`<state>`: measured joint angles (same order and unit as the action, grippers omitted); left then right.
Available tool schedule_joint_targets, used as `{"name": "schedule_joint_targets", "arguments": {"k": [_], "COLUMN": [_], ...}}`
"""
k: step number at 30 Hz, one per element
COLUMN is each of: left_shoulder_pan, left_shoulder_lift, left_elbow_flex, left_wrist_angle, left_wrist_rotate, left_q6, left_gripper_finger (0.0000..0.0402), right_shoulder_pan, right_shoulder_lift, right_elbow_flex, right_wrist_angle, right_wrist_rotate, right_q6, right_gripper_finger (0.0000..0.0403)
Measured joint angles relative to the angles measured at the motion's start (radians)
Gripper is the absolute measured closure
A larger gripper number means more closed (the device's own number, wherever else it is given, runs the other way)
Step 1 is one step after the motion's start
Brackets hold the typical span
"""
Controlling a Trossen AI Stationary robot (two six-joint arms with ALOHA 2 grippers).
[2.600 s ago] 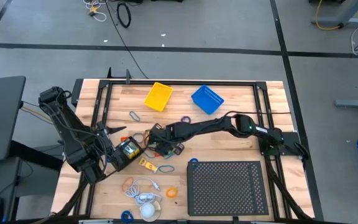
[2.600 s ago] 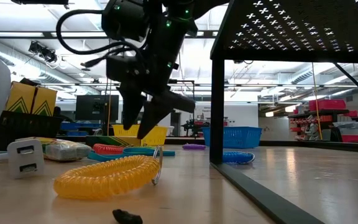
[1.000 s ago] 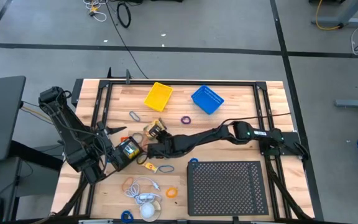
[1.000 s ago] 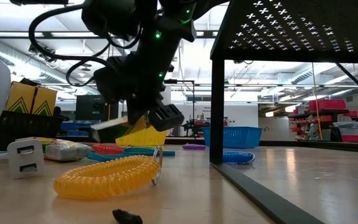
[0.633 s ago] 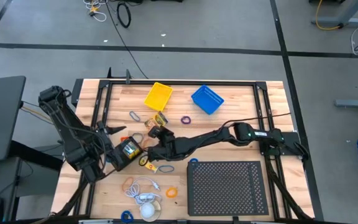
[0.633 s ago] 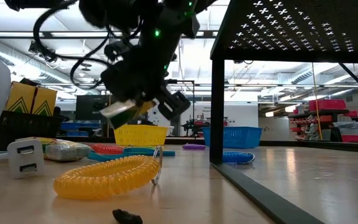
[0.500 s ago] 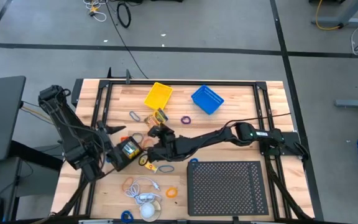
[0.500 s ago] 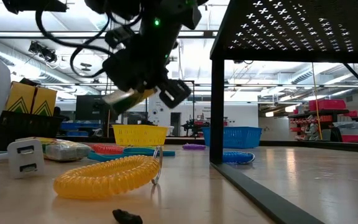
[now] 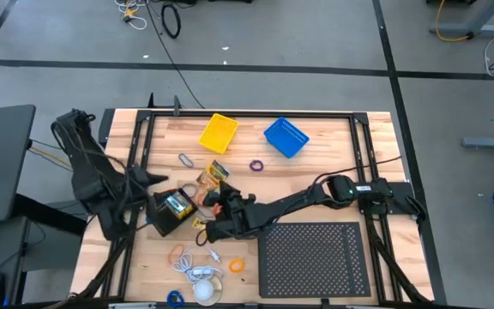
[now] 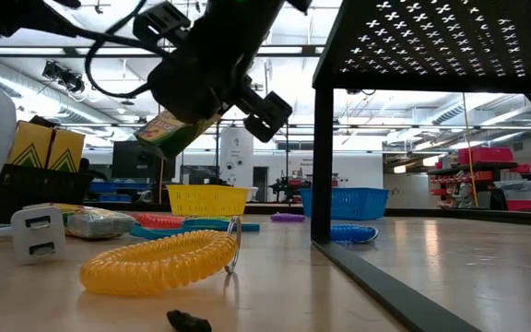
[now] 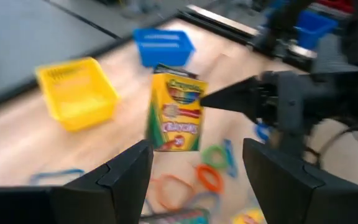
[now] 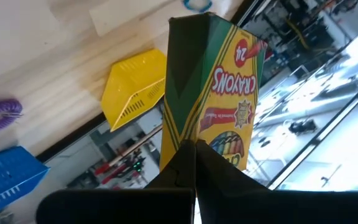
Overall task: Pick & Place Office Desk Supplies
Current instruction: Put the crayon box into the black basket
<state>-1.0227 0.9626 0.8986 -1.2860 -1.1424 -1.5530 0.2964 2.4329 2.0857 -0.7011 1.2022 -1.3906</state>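
Crayon box (image 9: 216, 172) lifted higher, apparently airborne, in right end effector (image 9: 209, 184).

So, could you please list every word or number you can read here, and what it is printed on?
"CRAYONS": crayon box, held in the right gripper.
"24": same box, upper corner.
"Crayola": same box in the left wrist view, blurred, likely only.
Smaller print on the box: unreadable.

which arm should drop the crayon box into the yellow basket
Right. The right gripper is shut on the crayon box, lifted off the table near the yellow basket. The left gripper is open, empty, farther back.
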Motion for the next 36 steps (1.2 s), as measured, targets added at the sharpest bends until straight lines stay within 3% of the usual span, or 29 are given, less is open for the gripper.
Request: {"name": "schedule_joint_targets", "arguments": {"k": [7,12,15,20,23,29,36], "left_shoulder_pan": [-0.007,0.067,0.144,0.252,0.317,0.428,0.532], "left_shoulder_lift": [-0.142,-0.193,-0.183,-0.113,-0.076,-0.042,-0.158], "left_elbow_flex": [0.000,0.000,0.000,0.000,0.001,-0.019,-0.293], "left_wrist_angle": [0.311,0.445,0.537,0.847,0.924,0.781,1.004], "left_wrist_rotate": [0.069,0.149,0.236,0.420,0.489,0.514,0.657], "left_q6": [0.327,0.498,0.604,1.004,1.150,1.058,0.989], "left_gripper_finger": [0.0148,0.0148,0.0148,0.0148,0.0148,0.0148,0.0148], "right_shoulder_pan": [0.033,0.059,0.075,0.094,0.104,0.127,0.132], "right_shoulder_lift": [0.000,-0.001,-0.007,-0.038,-0.051,-0.068,-0.068], "right_elbow_flex": [0.000,0.000,0.000,0.000,0.001,0.001,0.002], "right_wrist_angle": [-0.005,-0.005,0.001,-0.010,-0.018,-0.084,-0.133], "right_wrist_rotate": [-0.007,-0.005,-0.004,0.003,0.011,0.023,0.024], "right_q6": [-0.031,-0.029,-0.028,-0.005,0.004,0.041,0.051], "right_gripper_finger": [0.0403,0.0403,0.0403,0.0403,0.0403,0.0403,0.0403]}}
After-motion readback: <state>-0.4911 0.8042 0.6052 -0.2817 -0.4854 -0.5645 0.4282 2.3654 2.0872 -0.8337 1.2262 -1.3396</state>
